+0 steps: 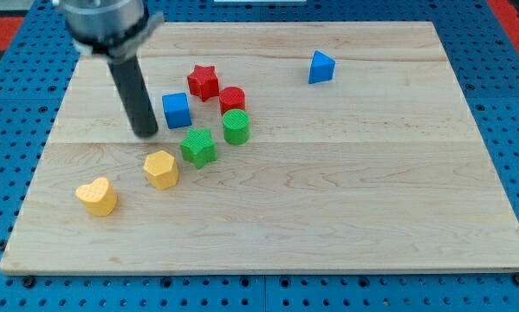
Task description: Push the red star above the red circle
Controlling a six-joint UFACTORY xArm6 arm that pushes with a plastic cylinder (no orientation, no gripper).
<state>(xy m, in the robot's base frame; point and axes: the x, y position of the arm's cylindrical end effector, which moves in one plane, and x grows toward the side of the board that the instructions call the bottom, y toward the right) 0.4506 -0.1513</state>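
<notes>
On the wooden board (346, 208) we are resting my tip (145, 133), a plain rod without fingers, just left of the blue cube (176, 110); the red star (204, 81) is sitting up-left of, touching, the red circle (232, 100).

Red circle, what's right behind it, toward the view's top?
The red star sits up-left of the red circle, seemingly touching. The circle's lower edge is covered by the green cylinder.

Red star (204, 81) lies touching red circle (232, 100), at its upper left.
</notes>
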